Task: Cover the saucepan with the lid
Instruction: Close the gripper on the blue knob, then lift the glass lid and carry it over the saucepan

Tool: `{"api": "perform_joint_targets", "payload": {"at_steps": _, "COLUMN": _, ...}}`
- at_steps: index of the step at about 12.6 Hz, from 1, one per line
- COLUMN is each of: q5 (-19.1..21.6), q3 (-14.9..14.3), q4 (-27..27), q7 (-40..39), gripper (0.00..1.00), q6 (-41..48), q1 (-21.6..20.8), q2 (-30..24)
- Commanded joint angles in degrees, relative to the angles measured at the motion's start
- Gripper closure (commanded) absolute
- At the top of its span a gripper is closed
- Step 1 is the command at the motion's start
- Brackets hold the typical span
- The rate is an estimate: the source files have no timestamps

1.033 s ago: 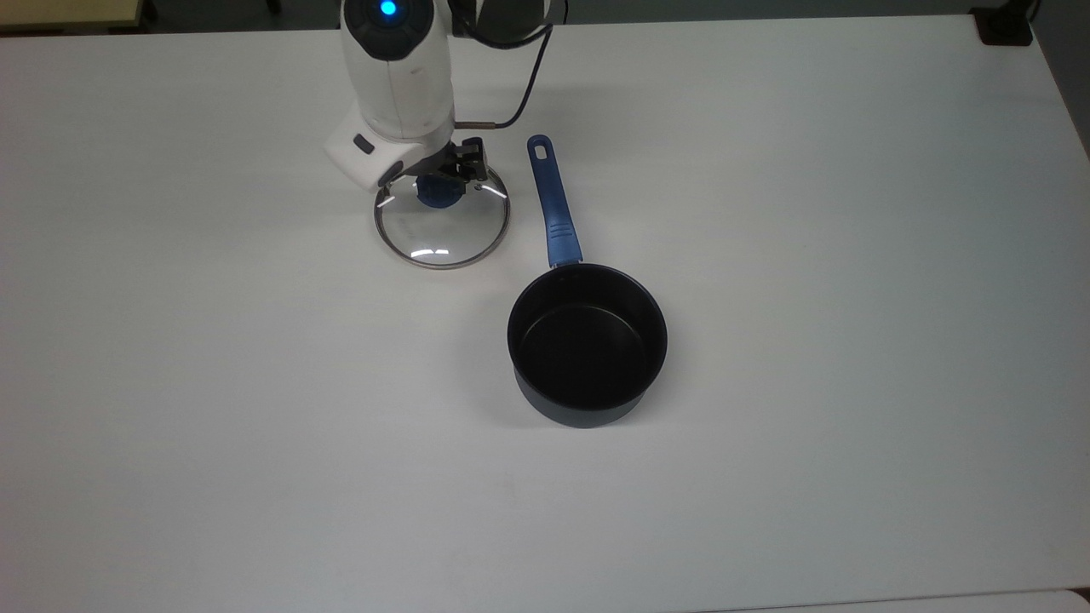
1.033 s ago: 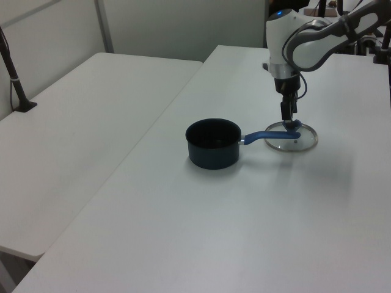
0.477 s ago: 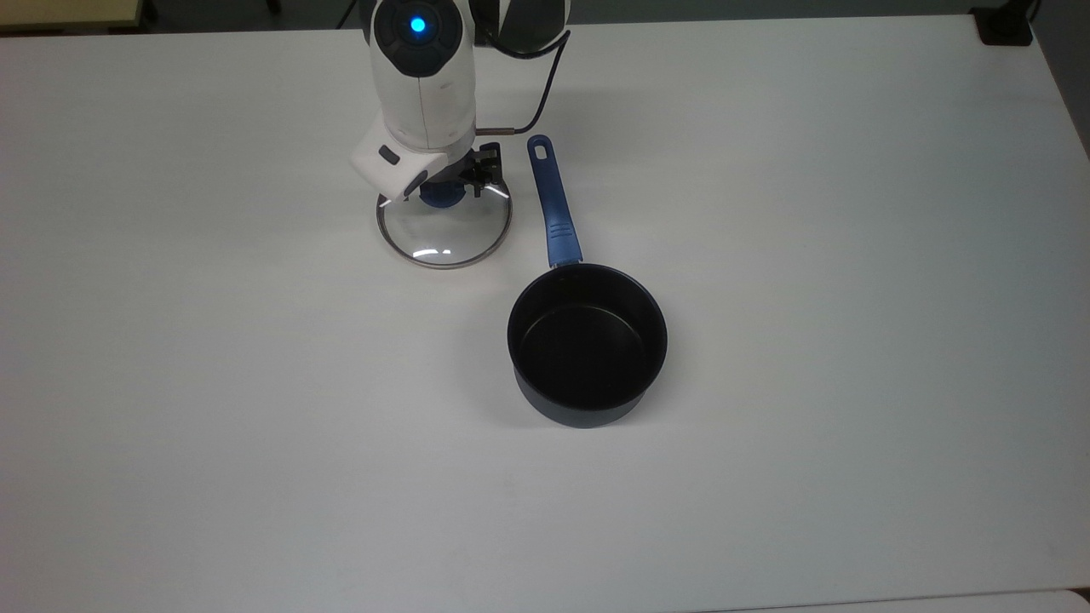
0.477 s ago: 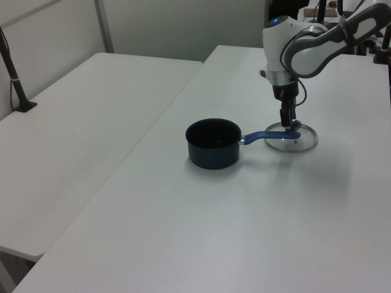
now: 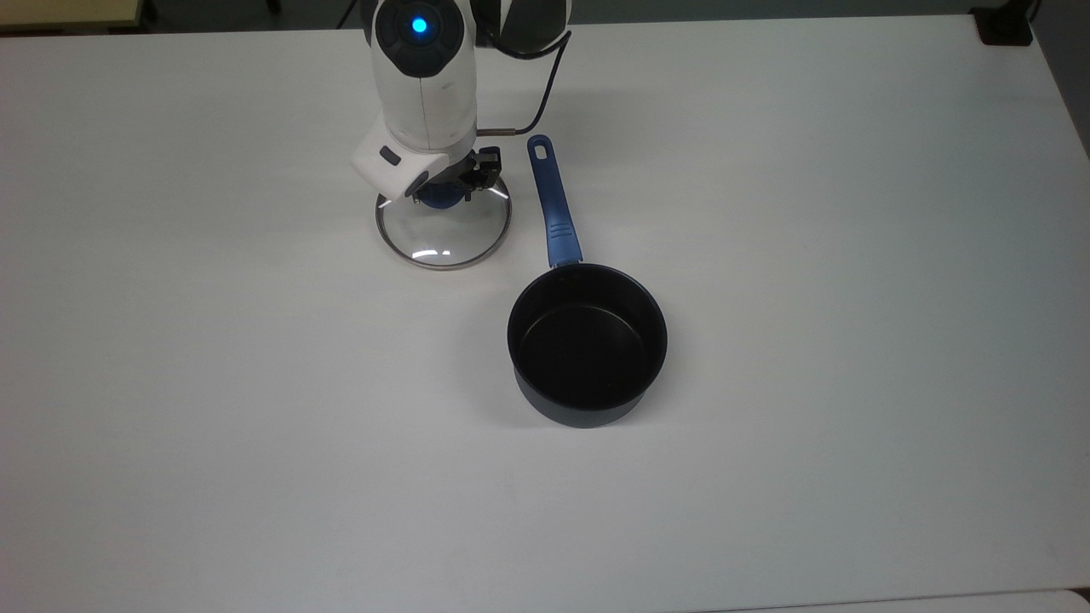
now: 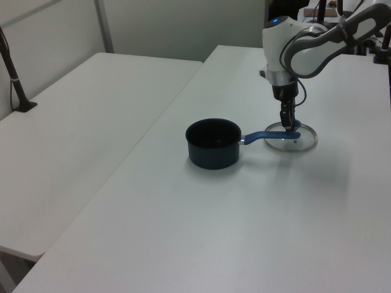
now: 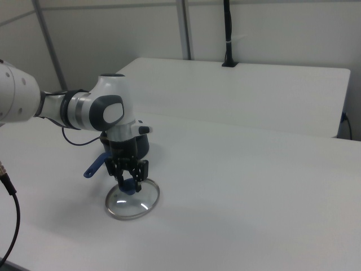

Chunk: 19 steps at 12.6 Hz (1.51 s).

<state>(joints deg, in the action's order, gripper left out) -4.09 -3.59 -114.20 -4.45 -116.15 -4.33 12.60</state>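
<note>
— Where do we find the lid [image 5: 444, 226] just now?

— We see it lying flat on the white tabletop [image 5: 809, 255], to the top view's left of the saucepan [image 5: 588, 343] handle and apart from the pan's bowl. Its metal rim sits on the surface, and the blue knob is at the centre of the glass.

— And the pincer [image 7: 129, 179]?

— We see it pointing straight down over the lid, its two dark fingers [image 7: 141, 171] standing on either side of the blue knob. In the right view the fingers bracket the knob closely, but we cannot tell whether they press on it or stand slightly off it.

— Where does the saucepan stand?

— Upright on the tabletop, its black inside open to the top view. Its long blue handle runs from the bowl toward the top view's upper edge, passing just beside the lid's rim. In the left view [image 6: 213, 142] the handle's end crosses in front of the lid [image 6: 293, 138], and the pincer [image 6: 287, 124] hangs over that spot.

— Anything else around?

— A second white table [image 6: 73, 116] stands alongside, in the left view's left.
</note>
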Motion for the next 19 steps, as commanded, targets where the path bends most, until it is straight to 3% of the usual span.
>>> {"api": "perform_joint_targets", "payload": {"at_steps": 1, "q5": -0.39, "q3": -2.72, "q4": 7.9, "q7": -0.92, "gripper": 0.53, "q6": 7.21, "q1": -0.32, "q2": -1.79}}
{"api": "perform_joint_targets", "payload": {"at_steps": 4, "q5": 0.31, "q3": -3.97, "q4": 19.51, "q7": 2.31, "gripper": 0.53, "q6": 11.64, "q1": -0.24, "q2": 0.92}}
{"api": "perform_joint_targets", "payload": {"at_steps": 8, "q5": 2.06, "q3": -3.97, "q4": 33.84, "q7": 17.77, "gripper": 0.52, "q6": 17.96, "q1": -4.01, "q2": 10.24}}
{"api": "perform_joint_targets", "payload": {"at_steps": 11, "q5": 3.03, "q3": -3.7, "q4": 35.88, "q7": 28.66, "gripper": 0.52, "q6": 17.54, "q1": -8.75, "q2": 12.0}}
{"api": "perform_joint_targets", "payload": {"at_steps": 12, "q5": 3.73, "q3": -3.53, "q4": 38.76, "q7": 32.01, "gripper": 0.52, "q6": 18.06, "q1": -9.98, "q2": 14.1}}
{"api": "perform_joint_targets", "payload": {"at_steps": 16, "q5": 7.07, "q3": -3.18, "q4": 45.81, "q7": 40.29, "gripper": 0.52, "q6": 15.35, "q1": -10.61, "q2": 19.91}}
{"api": "perform_joint_targets", "payload": {"at_steps": 19, "q5": 7.69, "q3": -3.18, "q4": 46.61, "q7": 43.64, "gripper": 0.52, "q6": 10.86, "q1": -11.04, "q2": 22.81}}
